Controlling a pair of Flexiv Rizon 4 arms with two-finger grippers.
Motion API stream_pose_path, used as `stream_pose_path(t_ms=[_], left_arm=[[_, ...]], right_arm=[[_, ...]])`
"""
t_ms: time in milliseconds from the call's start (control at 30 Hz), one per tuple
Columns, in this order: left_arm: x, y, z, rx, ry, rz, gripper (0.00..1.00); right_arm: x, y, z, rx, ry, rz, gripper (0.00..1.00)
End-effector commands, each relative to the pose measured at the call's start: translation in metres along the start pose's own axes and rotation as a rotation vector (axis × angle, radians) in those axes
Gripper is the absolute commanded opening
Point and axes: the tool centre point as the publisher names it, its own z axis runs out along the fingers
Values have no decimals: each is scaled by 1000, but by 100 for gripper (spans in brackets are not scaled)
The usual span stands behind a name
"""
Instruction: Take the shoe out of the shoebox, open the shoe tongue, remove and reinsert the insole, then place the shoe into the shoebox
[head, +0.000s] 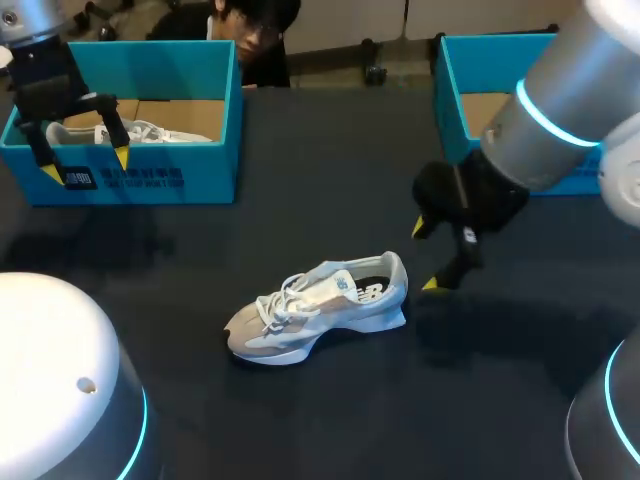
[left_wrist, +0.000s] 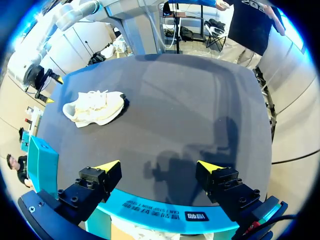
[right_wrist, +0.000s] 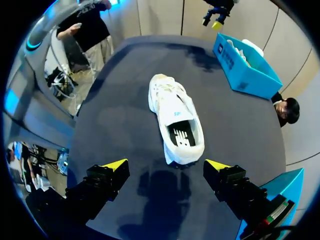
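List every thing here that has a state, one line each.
Sneaker: upright on its sole on the table, ungripped.
Insole: in place inside the sneaker.
Left shoebox: open, second white shoe inside.
Right shoebox: open, visible part holds nothing.
Left gripper: open, over the left shoebox's front wall.
Right gripper: open, behind the sneaker's heel, not touching.

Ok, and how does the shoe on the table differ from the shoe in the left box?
The shoe on the table stands fully exposed on its sole; the shoe in the box lies inside the blue box, partly hidden by its walls. The right gripper, open, sits just behind the table shoe's heel; the left gripper, open, hangs over the box's front wall, by the boxed shoe. Both are pale lace-up sneakers, neither gripped.
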Motion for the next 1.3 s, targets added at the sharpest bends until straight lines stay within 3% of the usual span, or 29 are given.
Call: stream_pose_path(t_ms=[33, 367, 1300], left_arm=[[0, -1, 1, -5, -1, 1, 100], [0, -1, 1, -5, -1, 1, 100], [0, -1, 1, -5, -1, 1, 100]], right_arm=[[2, -16, -1, -176, -4, -10, 100], [-9, -41, 19, -206, -28, 3, 100], [-25, -75, 46, -276, -84, 64, 100]])
